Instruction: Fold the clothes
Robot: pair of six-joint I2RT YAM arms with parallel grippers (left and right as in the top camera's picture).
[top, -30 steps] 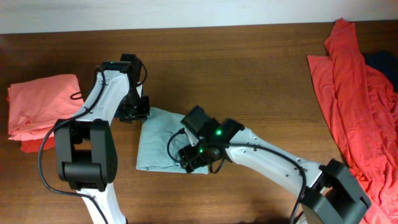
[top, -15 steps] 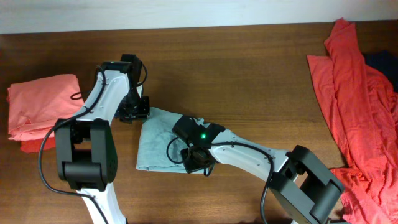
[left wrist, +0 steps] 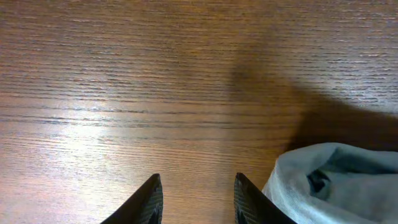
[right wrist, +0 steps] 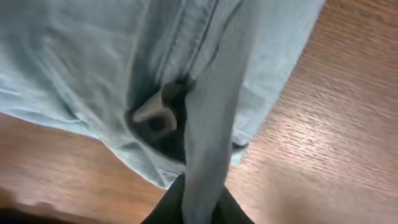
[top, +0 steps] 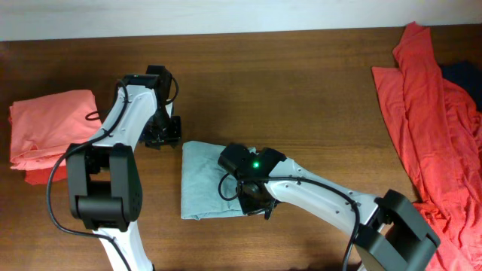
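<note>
The pale grey-blue T-shirt (top: 205,179) lies folded in the middle of the table. My right gripper (top: 254,202) sits at its right edge, shut on a fold of that cloth; in the right wrist view the fabric (right wrist: 205,124) runs up from between the fingertips of the right gripper (right wrist: 200,202). My left gripper (top: 163,137) hovers just beyond the shirt's upper left corner. In the left wrist view the left gripper (left wrist: 198,196) is open over bare wood, and a shirt corner (left wrist: 336,180) lies to its right.
A folded salmon-pink garment (top: 49,132) rests at the table's left edge. A loose red garment (top: 429,113) is heaped along the right side, with something dark (top: 463,75) behind it. The table's far edge meets a white wall.
My right gripper has shut on the shirt's edge and pulled it; the shirt has shifted right and squared into a narrower shape. The left arm has stayed put.
</note>
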